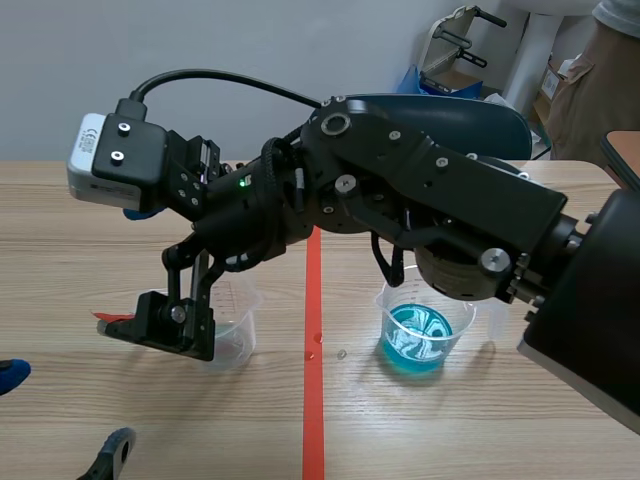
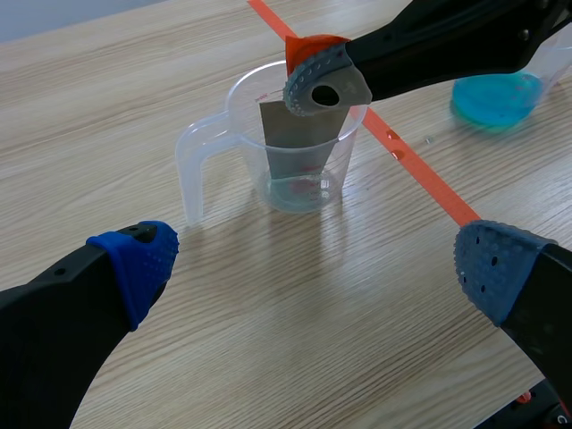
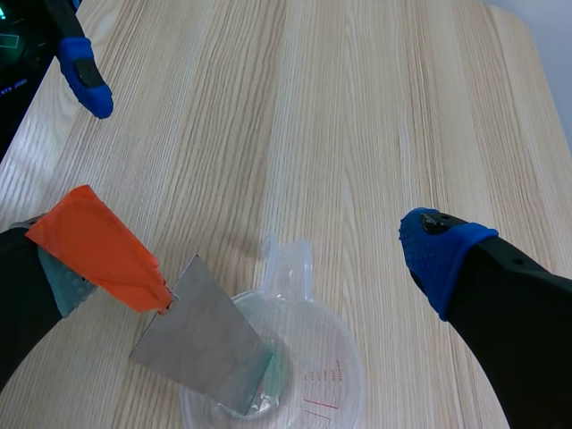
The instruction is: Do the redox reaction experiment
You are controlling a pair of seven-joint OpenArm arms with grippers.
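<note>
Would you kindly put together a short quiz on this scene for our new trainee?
1. True or false: the metal sheet lies flat on the table.
2. Which arm has a finger at the rim of the clear cup with the sheet in it? A) the left B) the right C) neither
3. Fill in: the liquid in the other cup is ____.

Key
1. False: it stands tilted inside the clear cup.
2. B: the right gripper is open, with one finger at the rim by the sheet's upper end. The left gripper is open too, short of the cup.
3. Blue.
</note>
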